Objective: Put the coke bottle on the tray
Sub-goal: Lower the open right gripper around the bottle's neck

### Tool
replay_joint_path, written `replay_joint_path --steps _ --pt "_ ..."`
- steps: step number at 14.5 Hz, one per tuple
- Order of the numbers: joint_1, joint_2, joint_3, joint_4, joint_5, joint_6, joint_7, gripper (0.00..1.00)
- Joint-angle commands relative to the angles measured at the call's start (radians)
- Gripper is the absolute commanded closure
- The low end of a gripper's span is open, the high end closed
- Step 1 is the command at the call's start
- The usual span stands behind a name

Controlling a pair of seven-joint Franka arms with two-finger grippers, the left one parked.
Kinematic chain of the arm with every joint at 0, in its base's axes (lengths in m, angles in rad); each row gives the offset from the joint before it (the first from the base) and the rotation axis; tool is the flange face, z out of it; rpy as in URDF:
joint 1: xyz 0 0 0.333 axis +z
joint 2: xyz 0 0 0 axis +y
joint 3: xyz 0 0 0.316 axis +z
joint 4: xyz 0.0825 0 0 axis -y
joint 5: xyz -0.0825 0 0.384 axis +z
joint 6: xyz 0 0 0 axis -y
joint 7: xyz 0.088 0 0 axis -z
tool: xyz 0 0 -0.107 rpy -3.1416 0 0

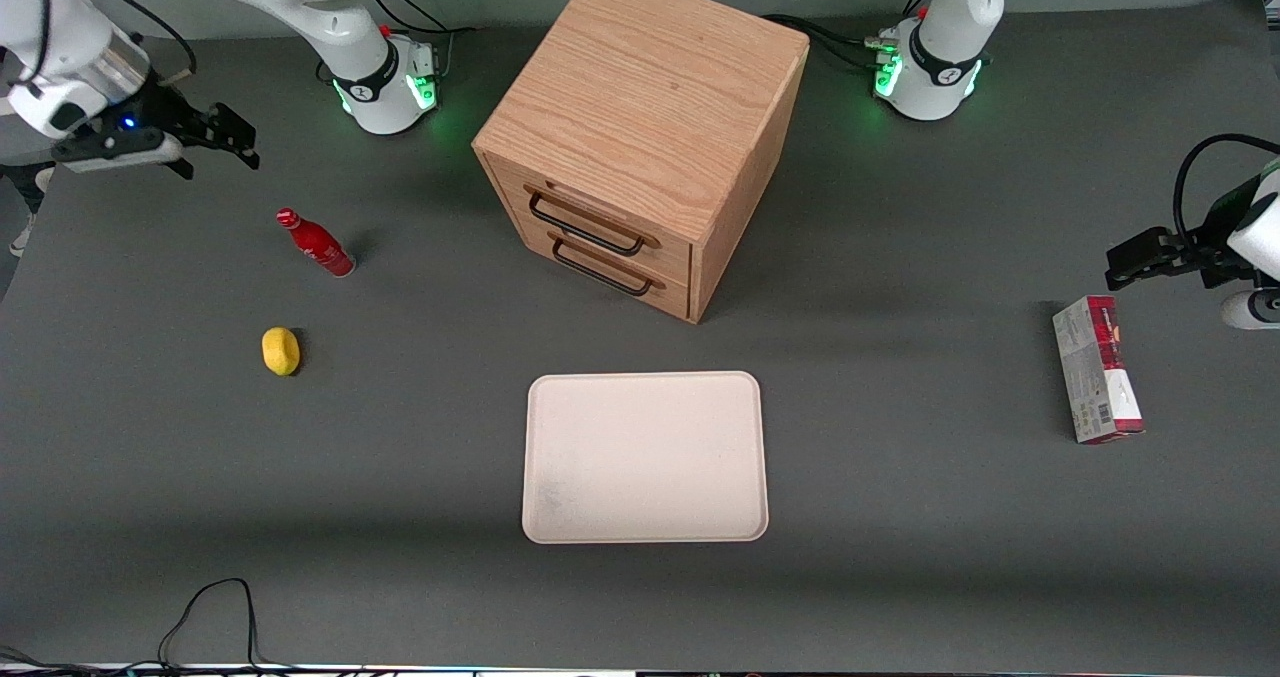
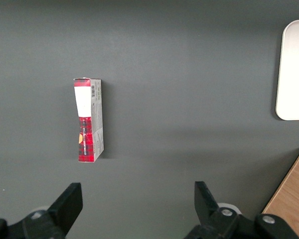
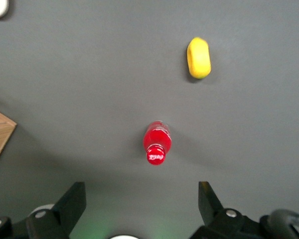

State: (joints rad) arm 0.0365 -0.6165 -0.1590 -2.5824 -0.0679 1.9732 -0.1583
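1. From the front, the black two-finger pincer (image 1: 215, 142) of the working arm hangs in the air, holding nothing. The small red coke bottle with the red cap (image 1: 315, 242) stands upright on the grey table, lower than the pincer and a bit nearer to the front camera. A little yellow lemon (image 1: 281, 351) sits nearer still. The big flat cream tray with rounded corners (image 1: 645, 457) lies well apart from the pincer, in front of the wooden drawer cabinet (image 1: 640, 127). Nothing is on the tray yet.

2. The parked arm's camera shows a red-and-grey carton (image 2: 88, 120) and one edge of the tray (image 2: 291, 69).

3. From the working wrist, the pincer (image 3: 142, 206) is spread wide, and the bottle (image 3: 156, 141) stands well below it, apart from both fingers. The lemon (image 3: 199, 58) is farther off.

4. The bottle looks light, hard and smooth, so it may slip or tip. I think the best hold is around its body, below the cap.
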Motion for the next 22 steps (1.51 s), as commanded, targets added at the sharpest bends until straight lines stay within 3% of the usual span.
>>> replay_joint_path --steps 1,10,16,22 --pt "0.003 0.047 -0.020 -0.100 -0.012 0.134 -0.017 0.00" --pt "0.003 0.222 -0.020 -0.130 -0.012 0.311 -0.021 0.00" --pt "0.002 0.239 -0.073 -0.168 -0.012 0.366 -0.021 0.00" --pt "0.008 0.239 -0.071 -0.174 -0.012 0.363 -0.018 0.00"
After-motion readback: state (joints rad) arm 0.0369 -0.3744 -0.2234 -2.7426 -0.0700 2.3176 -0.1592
